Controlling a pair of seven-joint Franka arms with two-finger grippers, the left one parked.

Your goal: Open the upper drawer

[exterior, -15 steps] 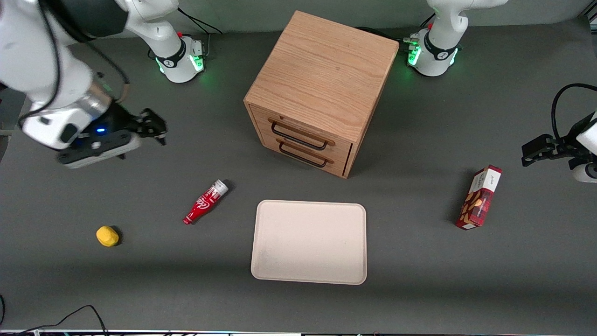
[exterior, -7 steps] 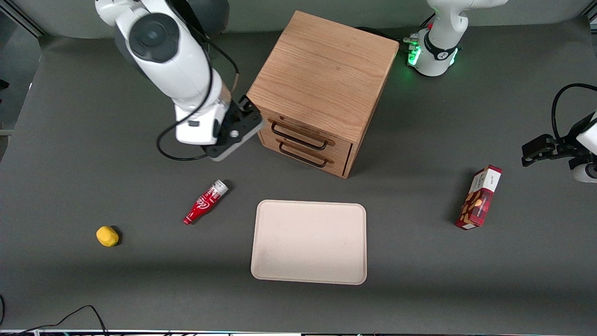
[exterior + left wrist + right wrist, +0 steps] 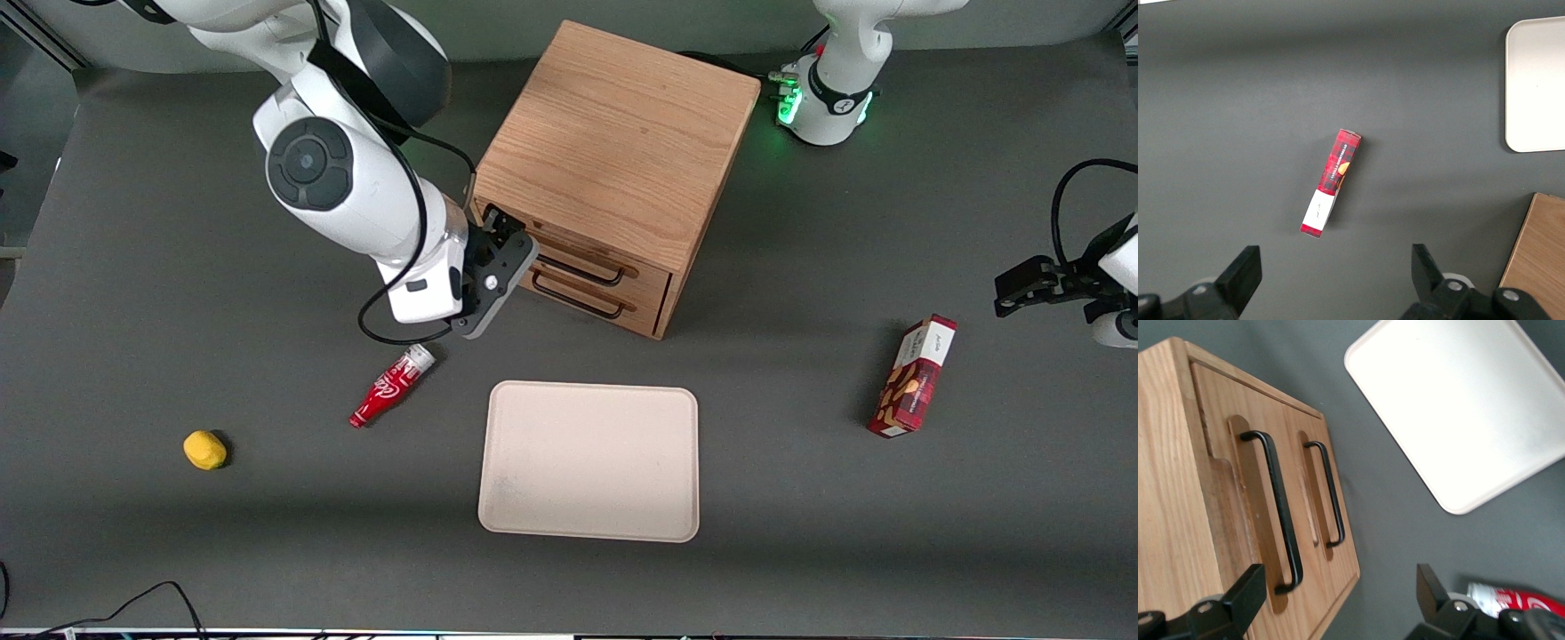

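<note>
1. My gripper (image 3: 502,240): it hangs just in front of the cabinet (image 3: 613,142), at the working arm's end of the drawer fronts; fingers (image 3: 1245,593) spread apart with nothing between them; I cannot tell whether a fingertip touches the wood.
2. Upper drawer (image 3: 582,249): light oak, the higher of the two fronts; closed flush with the cabinet face; right beside my gripper.
3. Upper handle (image 3: 1275,503): thin black wire, seated in a shallow recess; in the wrist view one end of it sits close to one of my fingers, not yet between the two.
4. Lower drawer (image 3: 591,300): directly under the upper one, also closed; its matching black handle (image 3: 1328,490) lies a little farther from my gripper.
5. Tray (image 3: 589,460): pale cream, rounded corners; flat on the table (image 3: 800,533), nearer the front camera than my gripper and apart from the cabinet.
6. Bottle (image 3: 392,384): small, red, lying on its side; near my gripper and nearer the front camera than it.
7. Yellow lump (image 3: 204,450): small and rounded; well apart from my gripper, toward the working arm's end.
8. Box (image 3: 913,376): red, printed; well apart from my gripper, toward the parked arm's end.
</note>
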